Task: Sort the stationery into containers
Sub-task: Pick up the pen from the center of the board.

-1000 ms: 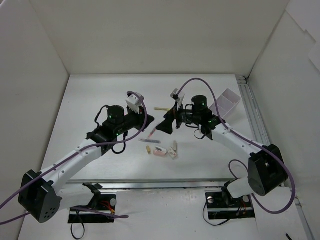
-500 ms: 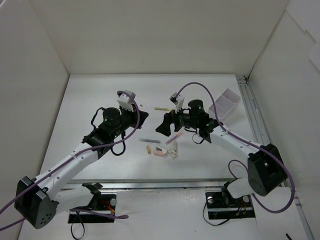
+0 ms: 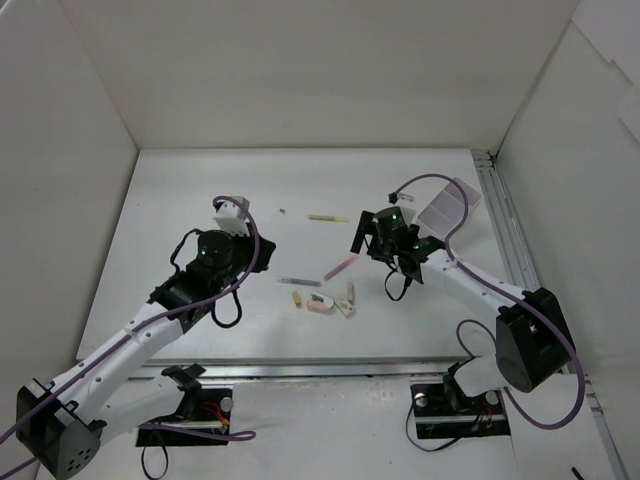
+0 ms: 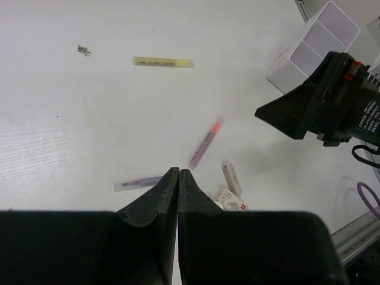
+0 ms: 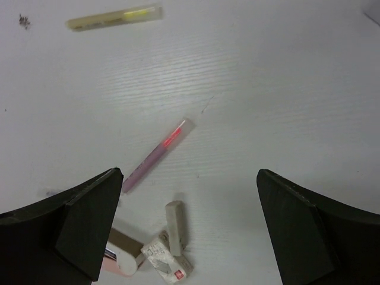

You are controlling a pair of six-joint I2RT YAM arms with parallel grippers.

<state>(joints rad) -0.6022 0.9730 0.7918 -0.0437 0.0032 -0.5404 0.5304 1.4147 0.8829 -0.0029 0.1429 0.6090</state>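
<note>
- My right gripper (image 5: 189,173) has pulled back and down, away from the little heap of things. Its fingers are wide open and they hold nothing.
- My left gripper (image 4: 179,171) has gone back to its own side too. Its two fingers are pressed together, with nothing between them.
- The pink-red pen (image 5: 157,155) has moved a bit toward my right side. Now it lies flat and slanted on the table (image 3: 200,190), under the gap between my open right fingers. They do not touch it.
- I think the pen slipped or was let go, so it is not sorted yet. I think I must come down for it again.
- The white containers (image 3: 443,207) stand at the far right of the table, well apart from the pen. The parts I can see inside look empty, so I think no sorting is done yet.
- The pen is a thin stick, red at one end and purple-pink at the other.
- The yellow pen (image 4: 162,62) lies alone, farther off.
- The purple pen (image 4: 138,183) lies just beside my left fingertips.
- The cream eraser (image 5: 174,219) and the white-pink eraser (image 3: 320,304) sit close together near the pink-red pen's low end. The tan eraser (image 3: 296,298) is just beside them.
</note>
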